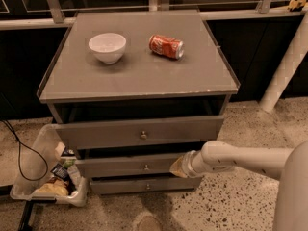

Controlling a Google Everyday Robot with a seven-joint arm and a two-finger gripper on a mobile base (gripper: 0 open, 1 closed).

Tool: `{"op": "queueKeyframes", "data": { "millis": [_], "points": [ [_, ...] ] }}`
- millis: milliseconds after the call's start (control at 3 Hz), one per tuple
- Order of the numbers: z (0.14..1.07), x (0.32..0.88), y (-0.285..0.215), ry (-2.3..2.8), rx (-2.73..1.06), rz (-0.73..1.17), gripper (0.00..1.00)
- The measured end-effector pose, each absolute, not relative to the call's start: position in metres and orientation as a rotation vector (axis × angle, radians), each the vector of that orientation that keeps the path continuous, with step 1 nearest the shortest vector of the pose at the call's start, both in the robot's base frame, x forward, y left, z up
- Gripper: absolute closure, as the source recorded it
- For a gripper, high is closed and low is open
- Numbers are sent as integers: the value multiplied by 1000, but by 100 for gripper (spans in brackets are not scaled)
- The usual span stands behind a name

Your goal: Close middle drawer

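The grey cabinet (pixel 139 76) has three drawers. The top, taller-fronted drawer (pixel 139 132) is shut. The middle drawer (pixel 127 166), low-fronted with a small round knob (pixel 146 167), is shut too. The third drawer (pixel 144 186) sits below it. My gripper (pixel 177 167) is at the end of the white arm (pixel 240 159), right against the right end of the middle drawer's front panel.
A white bowl (pixel 107 47) and a red soda can (pixel 166 46) lying on its side rest on the cabinet top. A clear plastic bin (pixel 48 177) with snack packets sits on the floor at the left, with a black cable (pixel 19 153). A white post (pixel 286 61) stands at the right.
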State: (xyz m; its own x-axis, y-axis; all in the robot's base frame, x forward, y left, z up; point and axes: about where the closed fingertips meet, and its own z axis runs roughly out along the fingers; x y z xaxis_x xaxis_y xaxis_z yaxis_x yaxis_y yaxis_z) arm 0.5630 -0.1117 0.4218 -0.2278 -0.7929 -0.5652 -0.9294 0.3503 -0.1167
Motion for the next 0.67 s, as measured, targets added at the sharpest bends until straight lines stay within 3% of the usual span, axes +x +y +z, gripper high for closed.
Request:
{"op": "queueKeyframes", "data": {
  "millis": [667],
  "points": [
    [422, 563, -112, 2078, -1495, 332, 36]
  ]
}}
